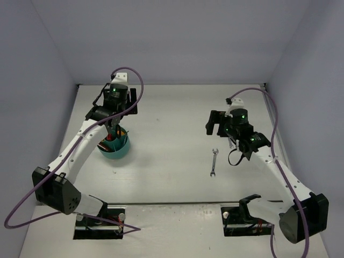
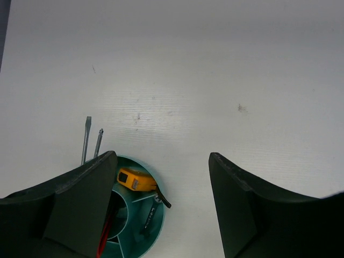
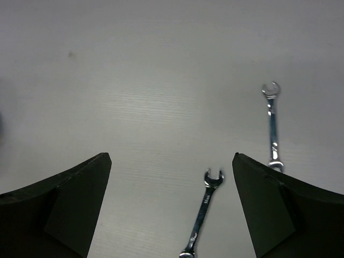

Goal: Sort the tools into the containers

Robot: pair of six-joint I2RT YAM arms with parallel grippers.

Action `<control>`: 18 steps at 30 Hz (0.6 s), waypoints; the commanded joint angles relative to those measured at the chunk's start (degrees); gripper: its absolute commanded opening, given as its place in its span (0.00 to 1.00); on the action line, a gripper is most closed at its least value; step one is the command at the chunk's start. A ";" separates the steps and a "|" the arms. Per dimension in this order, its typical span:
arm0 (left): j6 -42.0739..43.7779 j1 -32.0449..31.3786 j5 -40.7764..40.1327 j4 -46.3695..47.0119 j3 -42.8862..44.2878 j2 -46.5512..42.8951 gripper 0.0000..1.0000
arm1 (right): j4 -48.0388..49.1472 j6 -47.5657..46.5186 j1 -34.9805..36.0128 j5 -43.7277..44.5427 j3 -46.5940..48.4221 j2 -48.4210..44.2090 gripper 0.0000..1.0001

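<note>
While below the right gripper (image 3: 171,161), silver wrench (image 3: 203,212), untouched.

Bowl (image 2: 157,231) partly behind a finger (image 2: 80,204), cut off below. Screwdrivers (image 2: 86,140): handles hidden. Near wrench (image 3: 202,212) cut off below; far wrench (image 3: 273,123) lower end covered.

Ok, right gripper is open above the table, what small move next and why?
Probably nudge the right gripper sideways and lower it over the nearer silver wrench. Its jaws stand open and empty; that wrench lies flat off-centre between them, and a second wrench also lies outside the teal bowl.
</note>
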 commanded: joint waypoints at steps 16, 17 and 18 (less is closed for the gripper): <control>-1.69 7.48 7.70 -6.23 5.76 1.22 0.70 | -3.57 5.90 -13.79 5.89 -2.86 6.93 0.95; -1.55 7.67 8.12 -6.51 5.71 0.98 0.70 | -3.57 5.86 -14.30 5.84 -3.23 7.07 0.95; -1.36 7.86 8.74 -6.76 5.46 0.61 0.70 | -3.63 5.67 -14.86 5.66 -3.30 7.13 0.95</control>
